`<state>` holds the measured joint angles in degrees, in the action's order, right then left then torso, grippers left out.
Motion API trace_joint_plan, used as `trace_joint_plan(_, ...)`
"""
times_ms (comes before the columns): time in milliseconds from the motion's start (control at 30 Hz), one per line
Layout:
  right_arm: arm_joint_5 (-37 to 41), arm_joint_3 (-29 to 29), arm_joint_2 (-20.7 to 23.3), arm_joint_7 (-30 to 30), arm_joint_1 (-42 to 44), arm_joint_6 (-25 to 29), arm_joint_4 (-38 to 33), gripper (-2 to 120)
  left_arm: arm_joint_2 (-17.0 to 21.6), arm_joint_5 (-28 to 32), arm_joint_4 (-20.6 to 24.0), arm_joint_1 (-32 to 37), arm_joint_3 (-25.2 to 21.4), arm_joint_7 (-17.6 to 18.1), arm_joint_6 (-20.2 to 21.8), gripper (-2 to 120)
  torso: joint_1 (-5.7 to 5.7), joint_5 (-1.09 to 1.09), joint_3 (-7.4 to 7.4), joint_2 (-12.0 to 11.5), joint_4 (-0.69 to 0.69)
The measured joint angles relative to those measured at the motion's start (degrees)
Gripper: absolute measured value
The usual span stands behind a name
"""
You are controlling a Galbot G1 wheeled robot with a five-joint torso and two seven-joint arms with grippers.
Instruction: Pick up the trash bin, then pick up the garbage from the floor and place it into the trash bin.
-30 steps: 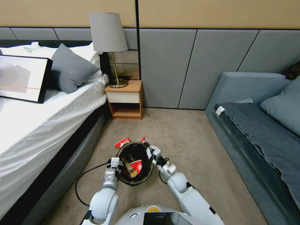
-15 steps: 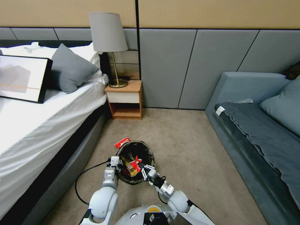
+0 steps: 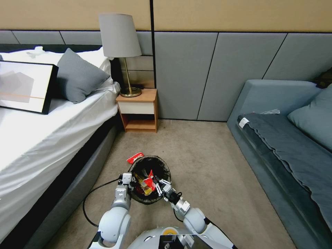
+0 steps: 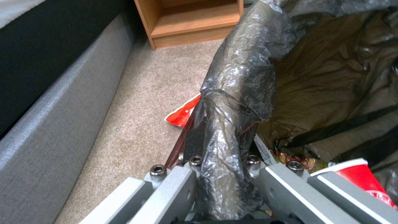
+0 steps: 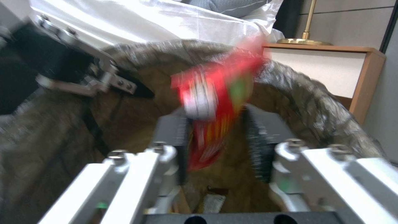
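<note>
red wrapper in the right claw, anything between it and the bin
Nothing visible does. The right claw holds the red wrapper over the open bin. Its pads stand apart, so it may be letting go. The left claw grips the rim, off to the side.

Both arms had glossy white shells, grey metal grippers with hex screws, a black cable looping off the left.

Left jaws clamped, right jaws parted.
</note>
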<state>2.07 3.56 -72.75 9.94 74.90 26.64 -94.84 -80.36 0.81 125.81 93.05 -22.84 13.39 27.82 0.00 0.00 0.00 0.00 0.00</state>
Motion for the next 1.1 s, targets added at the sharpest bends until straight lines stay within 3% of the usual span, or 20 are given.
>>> trace_joint_plan(67,0.1,0.0,1.0,-0.2,-0.7,-0.2,-0.1,53,0.0,-0.1,0.4,0.2,0.1,0.0,0.0,0,0.00,0.00,0.00,0.0,0.00)
trace_joint_plan(167,0.1,-0.1,1.1,-0.3,-1.0,-0.4,-0.2,58,0.1,-0.1,0.5,0.4,0.2,0.0,0.0,0,0.00,0.00,0.00,0.0,0.00)
trace_joint_plan(200,0.0,-0.2,1.1,-0.4,-1.4,-0.7,-0.2,67,0.2,-0.1,0.6,0.5,0.2,0.0,0.0,0,0.00,0.00,0.00,0.0,0.00)
trace_joint_plan(500,0.2,-0.2,0.9,-0.6,-3.1,-1.1,-0.5,98,0.4,-0.3,1.7,1.7,0.8,-0.2,0.5,0,0.00,0.00,0.00,0.0,0.00)
trace_joint_plan(1100,-0.1,-1.7,-0.2,-2.0,-3.8,-2.4,-3.6,100,0.3,-0.4,1.4,1.9,1.1,-0.2,0.4,0,0.00,0.00,0.00,0.0,0.00)
